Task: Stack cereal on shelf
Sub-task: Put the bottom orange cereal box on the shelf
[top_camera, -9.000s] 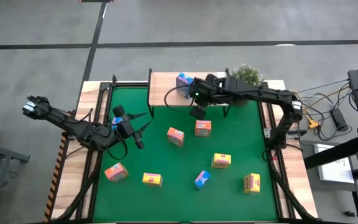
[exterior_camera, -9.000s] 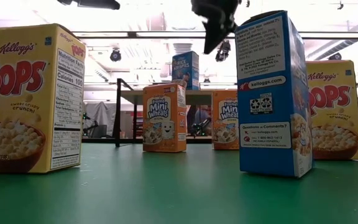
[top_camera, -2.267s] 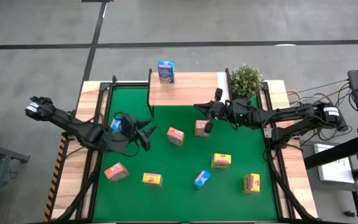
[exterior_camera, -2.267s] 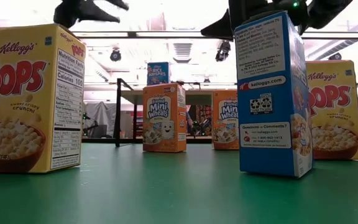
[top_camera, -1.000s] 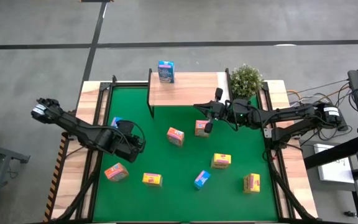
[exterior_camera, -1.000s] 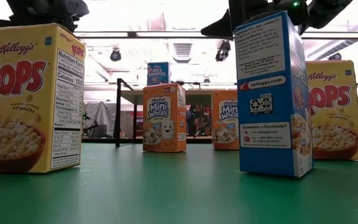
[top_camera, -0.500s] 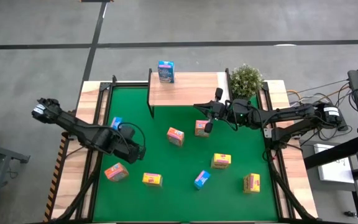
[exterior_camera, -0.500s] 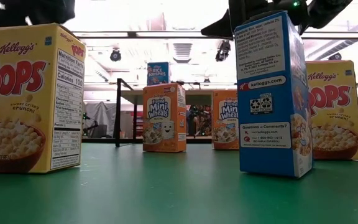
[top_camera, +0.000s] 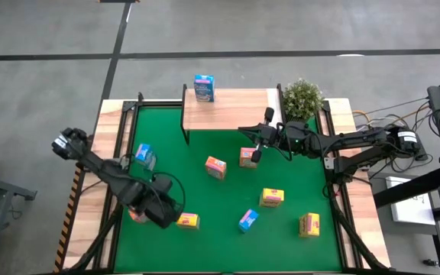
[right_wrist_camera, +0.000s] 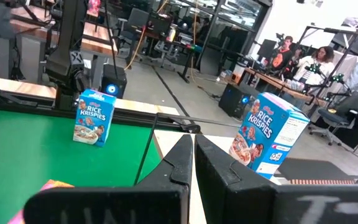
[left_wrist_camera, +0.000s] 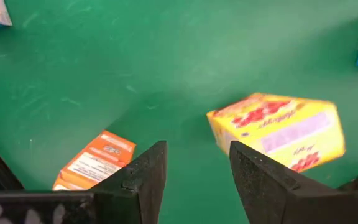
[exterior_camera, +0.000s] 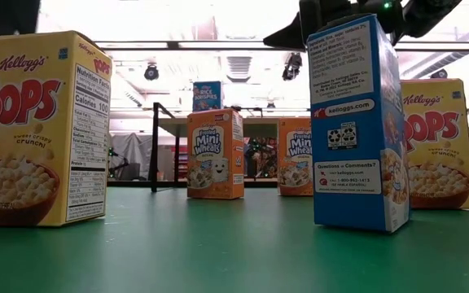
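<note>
Nine cereal boxes are in sight: three blue, three orange-red and three yellow. Only one of them, a blue box [top_camera: 203, 88], stands on the shelf [top_camera: 235, 114], upright near its far left corner. The other eight are spread over the green mat [top_camera: 228, 252] that covers the bench [top_camera: 113, 114].

Of the two remaining blue boxes, one [top_camera: 144, 156] is near the mat's left edge and one [top_camera: 247, 220] is in the near middle. Two orange-red boxes stand close together in front of the shelf, one [top_camera: 215, 166] to the left and the other [top_camera: 248, 156] to the right. The third orange-red box [left_wrist_camera: 95, 165] lies near the mat's near-left corner, largely covered from above by the left arm. The three yellow boxes are one [top_camera: 189, 221] just beside that arm, one [top_camera: 272, 197] right of centre and one [top_camera: 308, 224] towards the near right.

The left gripper [top_camera: 159, 208] hovers over the near-left part of the mat. Its fingers [left_wrist_camera: 145, 177] are parted and hold nothing, and its wrist view shows the orange-red box and the neighbouring yellow box below and ahead.

The right gripper [top_camera: 254, 145] hangs by the shelf's front edge, above the right-hand orange-red box. Its fingers [right_wrist_camera: 182, 155] are pressed together and empty.

One potted plant [top_camera: 302, 97] sits at the shelf's right end.
</note>
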{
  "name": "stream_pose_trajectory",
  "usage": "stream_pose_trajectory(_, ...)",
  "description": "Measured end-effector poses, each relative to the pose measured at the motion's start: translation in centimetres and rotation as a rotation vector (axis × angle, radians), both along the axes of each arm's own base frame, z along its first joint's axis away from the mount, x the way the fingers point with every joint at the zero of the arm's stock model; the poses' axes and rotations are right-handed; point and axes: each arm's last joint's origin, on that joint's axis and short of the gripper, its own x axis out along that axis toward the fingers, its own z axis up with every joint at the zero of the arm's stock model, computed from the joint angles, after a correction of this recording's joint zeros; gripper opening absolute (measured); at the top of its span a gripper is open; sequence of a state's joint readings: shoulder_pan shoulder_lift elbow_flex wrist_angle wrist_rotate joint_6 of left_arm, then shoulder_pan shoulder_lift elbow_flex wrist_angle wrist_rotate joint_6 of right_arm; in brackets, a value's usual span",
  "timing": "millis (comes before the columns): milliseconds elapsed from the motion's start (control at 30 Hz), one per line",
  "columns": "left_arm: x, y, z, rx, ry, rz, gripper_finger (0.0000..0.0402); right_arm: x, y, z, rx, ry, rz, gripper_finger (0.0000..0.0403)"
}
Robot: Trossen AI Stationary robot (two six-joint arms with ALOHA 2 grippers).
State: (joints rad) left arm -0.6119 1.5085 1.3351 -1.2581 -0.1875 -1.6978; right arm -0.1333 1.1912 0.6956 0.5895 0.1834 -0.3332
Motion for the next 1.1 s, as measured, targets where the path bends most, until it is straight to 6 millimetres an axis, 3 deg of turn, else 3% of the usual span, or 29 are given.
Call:
stream_pose_trajectory(267,-0.6,-2.8,-0.3,0.027,0.015,-0.158,0.0209,0.0,0.0,0.1,0.000,-0.015,0.000,0.0009)
stream_pose_trajectory(533,-2.9,-4.7,-0.3,0.082,0.059,-0.300,0.0265,0.0,0.0,0.0,0.025,-0.010,0.001,0.0009)
stream_pose_trajectory(800,-5.2,-5.2,-0.1,0.140,0.128,-0.331,0.0270,0.0,0.0,0.0,0.044,-0.012,0.001,0.0009)
stream_pose_trajectory(1100,-6.1,-4.4,0.4,0.179,0.173,-0.327,0.0270,0.0,0.0,-0.1,0.045,-0.008,0.001,0.0009)
